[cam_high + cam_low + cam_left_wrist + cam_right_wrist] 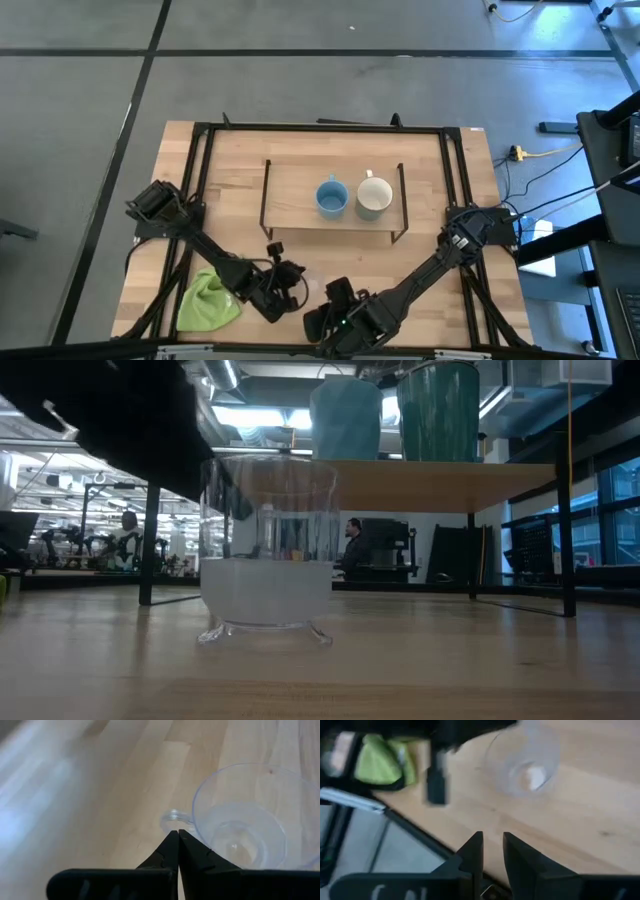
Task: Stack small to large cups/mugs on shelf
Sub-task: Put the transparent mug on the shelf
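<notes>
With the left tool pinched together beside the glass, it should spread, then straddle the rim squarely.

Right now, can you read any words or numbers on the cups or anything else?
No readable text anywhere.
Clear glass cup: no print.
Light-blue mug and cream-white mug on the shelf: no lettering shows.
Right gripper: pale marks on its body, too blurred to read.
</notes>
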### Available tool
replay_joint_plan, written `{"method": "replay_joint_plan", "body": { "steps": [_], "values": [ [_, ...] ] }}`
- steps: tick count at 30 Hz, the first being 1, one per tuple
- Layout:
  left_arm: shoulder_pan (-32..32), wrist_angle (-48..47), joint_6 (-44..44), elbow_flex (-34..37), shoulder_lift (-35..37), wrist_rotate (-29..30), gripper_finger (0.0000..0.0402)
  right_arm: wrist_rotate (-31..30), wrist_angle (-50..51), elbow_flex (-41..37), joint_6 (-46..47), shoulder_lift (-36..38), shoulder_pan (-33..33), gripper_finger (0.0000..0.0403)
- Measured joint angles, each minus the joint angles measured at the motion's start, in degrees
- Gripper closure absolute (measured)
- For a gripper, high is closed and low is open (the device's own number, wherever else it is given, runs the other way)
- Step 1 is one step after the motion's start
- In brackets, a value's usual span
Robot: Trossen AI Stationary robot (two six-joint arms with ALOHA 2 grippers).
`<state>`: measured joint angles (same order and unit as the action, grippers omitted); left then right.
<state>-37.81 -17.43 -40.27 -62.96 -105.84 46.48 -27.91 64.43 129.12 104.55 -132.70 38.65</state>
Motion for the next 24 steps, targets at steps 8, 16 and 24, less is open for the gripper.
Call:
{"method": "replay_joint_plan", "body": {
  "steps": [8,16,24],
  "values": [
    [-5.0,-1.5,0.0,0.0,3.3,5.6,0.0389,1.3,5.3,0.0,-0.1,0.0,-1.4,0.0327],
    [-7.3,-2.6,-4.4,0.0,6.3,6.3,0.0371,6.0,5.2,-1.7,-3.9,0.0,-3.7,0.0296],
    [-10.8,-6.1,-10.0,0.0,6.3,5.2,0.0373,7.1,5.1,-3.9,-4.1,-0.1,-4.3,0.0263]
  ]
}}
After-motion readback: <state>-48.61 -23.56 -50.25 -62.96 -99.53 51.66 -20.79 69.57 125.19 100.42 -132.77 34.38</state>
